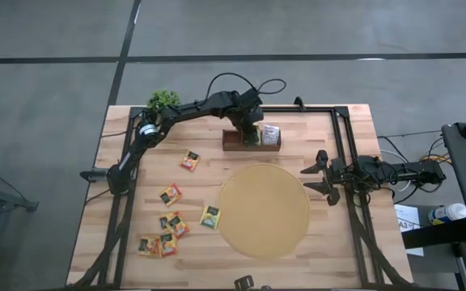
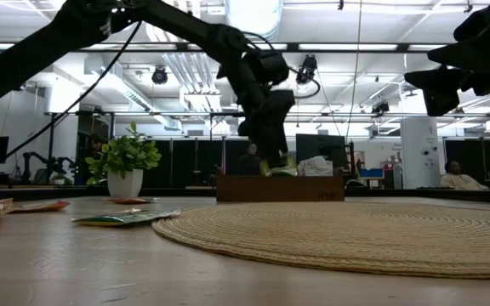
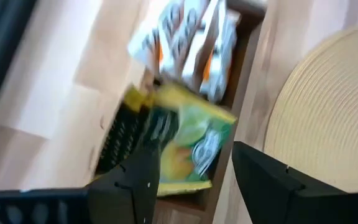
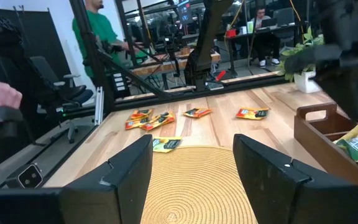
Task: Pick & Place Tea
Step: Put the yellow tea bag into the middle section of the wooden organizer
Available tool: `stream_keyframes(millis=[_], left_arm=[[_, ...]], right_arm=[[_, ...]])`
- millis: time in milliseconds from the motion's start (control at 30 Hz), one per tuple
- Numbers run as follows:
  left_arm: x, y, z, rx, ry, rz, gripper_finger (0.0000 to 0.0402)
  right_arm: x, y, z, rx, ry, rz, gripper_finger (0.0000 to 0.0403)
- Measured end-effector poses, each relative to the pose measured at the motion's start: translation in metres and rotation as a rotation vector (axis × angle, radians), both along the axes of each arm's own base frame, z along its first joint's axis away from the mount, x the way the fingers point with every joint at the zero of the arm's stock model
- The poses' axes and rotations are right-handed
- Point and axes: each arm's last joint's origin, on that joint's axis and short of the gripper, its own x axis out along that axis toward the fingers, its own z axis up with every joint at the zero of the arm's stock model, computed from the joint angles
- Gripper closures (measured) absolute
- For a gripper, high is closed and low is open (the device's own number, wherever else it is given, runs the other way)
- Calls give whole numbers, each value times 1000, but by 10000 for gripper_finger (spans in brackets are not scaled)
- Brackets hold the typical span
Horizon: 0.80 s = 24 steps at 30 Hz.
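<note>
A: One tea bag is the busy one right now. See the yellow-green sachet [image 3: 188, 146] in the middle of the left wrist view? It sits in the wooden tray [image 1: 252, 144], near the top middle of the high view.

B: Why is the left gripper [image 3: 194, 168] there?

A: I think it is dropping the sachet into a slot. Its two fingers stand apart, one on each side of the sachet. I cannot tell if they touch it, so I would say the gripper is open and holds nothing.

B: Which way does the sachet point?

A: It is nearly square, so no side is really long. It leans, standing on one edge, with its dark label toward the left of the wrist view. The white sachets [image 3: 188, 40] stand in the next slot.

B: And the other tea?

A: Several loose sachets [image 1: 171, 222] lie flat on the table [image 1: 354, 133], at the lower left of the high view, left of the round mat [image 1: 264, 210]. They wait their turn.

B: The right gripper [image 1: 318, 179]?

A: It waits at the mat's right edge, fingers about half open, empty.
</note>
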Motion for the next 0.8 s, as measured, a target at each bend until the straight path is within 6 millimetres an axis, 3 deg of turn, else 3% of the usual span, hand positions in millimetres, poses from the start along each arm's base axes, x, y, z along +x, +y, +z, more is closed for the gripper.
stream_keyframes(millis=[167,367,533,800], left_arm=[[0,1,21,69,-8,37,207],[-2,1,28,80,8,48,207],[-5,4,24,201,81,104,207],[-5,12,12,297,118,21,207]], right_arm=[[0,0,0,0,0,0,181],[0,0,0,0,0,0,181],[0,0,0,0,0,0,181],[0,0,0,0,0,0,181]])
